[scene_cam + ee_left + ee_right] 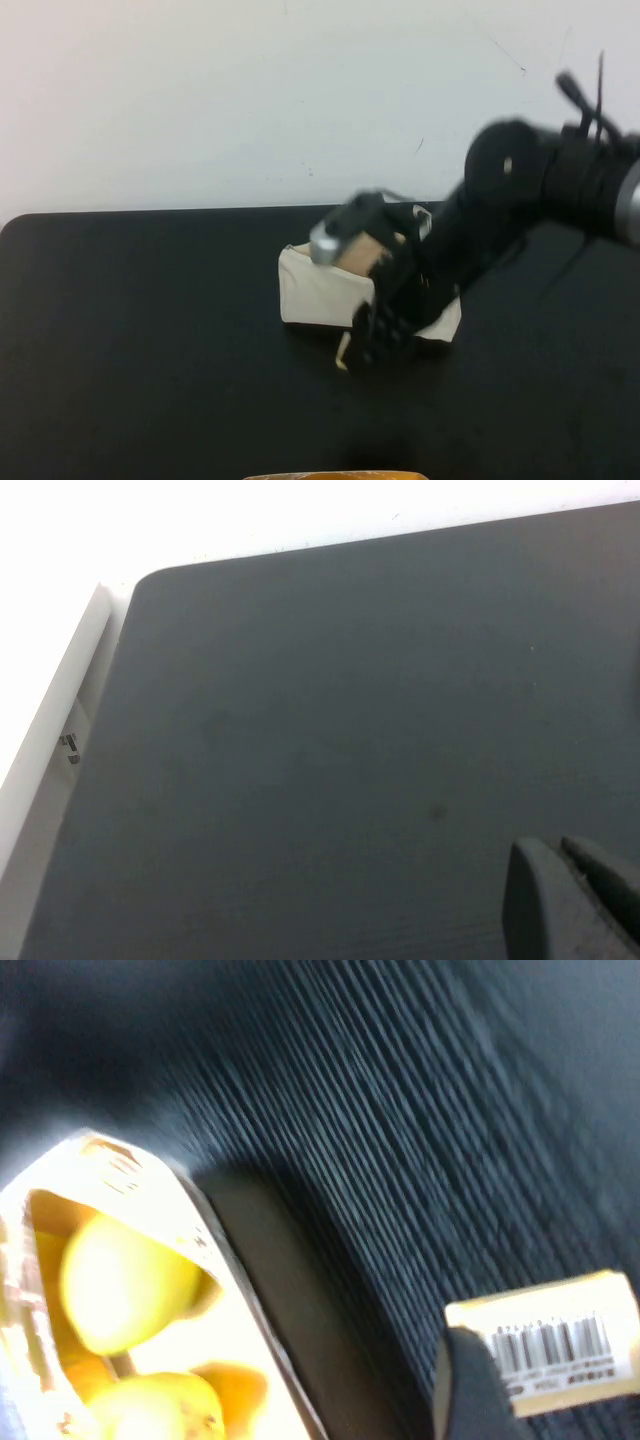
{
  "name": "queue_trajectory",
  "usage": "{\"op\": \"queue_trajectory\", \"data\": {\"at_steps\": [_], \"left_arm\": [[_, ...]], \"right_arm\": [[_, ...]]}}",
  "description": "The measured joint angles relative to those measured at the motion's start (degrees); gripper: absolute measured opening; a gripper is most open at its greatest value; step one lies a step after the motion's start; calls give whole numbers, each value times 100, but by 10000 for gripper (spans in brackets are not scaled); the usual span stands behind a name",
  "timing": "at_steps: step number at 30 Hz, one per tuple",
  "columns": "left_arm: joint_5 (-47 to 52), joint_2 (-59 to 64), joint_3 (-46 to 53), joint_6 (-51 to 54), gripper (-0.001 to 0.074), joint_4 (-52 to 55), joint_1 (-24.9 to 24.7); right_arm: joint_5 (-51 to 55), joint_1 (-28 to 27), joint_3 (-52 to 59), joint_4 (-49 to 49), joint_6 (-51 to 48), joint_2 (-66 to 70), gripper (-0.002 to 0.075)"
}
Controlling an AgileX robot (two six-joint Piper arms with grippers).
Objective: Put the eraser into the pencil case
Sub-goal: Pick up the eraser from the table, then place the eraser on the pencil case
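My right gripper (365,345) pinches the eraser (545,1350) by only 1 end, just in front of the near edge of the pencil case (315,290) at mid-table, so it could twist free and miss, while my left gripper (575,900) hangs closed over the bare table (330,730).

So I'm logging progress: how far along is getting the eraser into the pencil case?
Pickup looks done: the right pincer grips the small tan barcode-labelled eraser. In hand: that arm hovers by the cream canvas pencil case on the black table. Left: dropping it inside. The left pincer sits idle over bare table.
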Motion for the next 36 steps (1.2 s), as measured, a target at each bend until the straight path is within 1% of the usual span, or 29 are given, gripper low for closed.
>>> {"op": "queue_trajectory", "data": {"at_steps": [3,6,9,13,15,20,21,22,25,26,28,30,31,33,36], "left_arm": [[0,0,0,11,-1,0,0],[0,0,0,11,-1,0,0],[0,0,0,11,-1,0,0],[0,0,0,11,-1,0,0],[0,0,0,11,-1,0,0],[0,0,0,11,-1,0,0],[0,0,0,11,-1,0,0],[0,0,0,11,-1,0,0],[0,0,0,11,-1,0,0],[0,0,0,11,-1,0,0],[0,0,0,11,-1,0,0],[0,0,0,11,-1,0,0],[0,0,0,11,-1,0,0],[0,0,0,11,-1,0,0],[0,0,0,11,-1,0,0]], "right_arm": [[346,0,-591,5,0,0,302],[424,4,-1132,-107,0,0,302],[264,13,-1535,-622,-71,0,302],[-256,13,-1651,-1537,-194,22,302],[-532,13,-1665,-1814,-169,108,302],[-843,13,-1664,-2258,491,415,302],[-843,13,-1664,-2330,616,462,312],[-833,13,-1664,-2404,756,507,347],[-797,13,-1664,-2649,1018,580,494],[-767,13,-1674,-2689,1057,584,529],[-646,13,-1751,-2729,1125,584,552],[-412,13,-1903,-2753,1164,584,532],[-237,13,-2027,-2753,1164,573,505],[205,13,-2362,-2753,1187,560,428],[967,13,-2968,-2824,1186,500,244]]}}
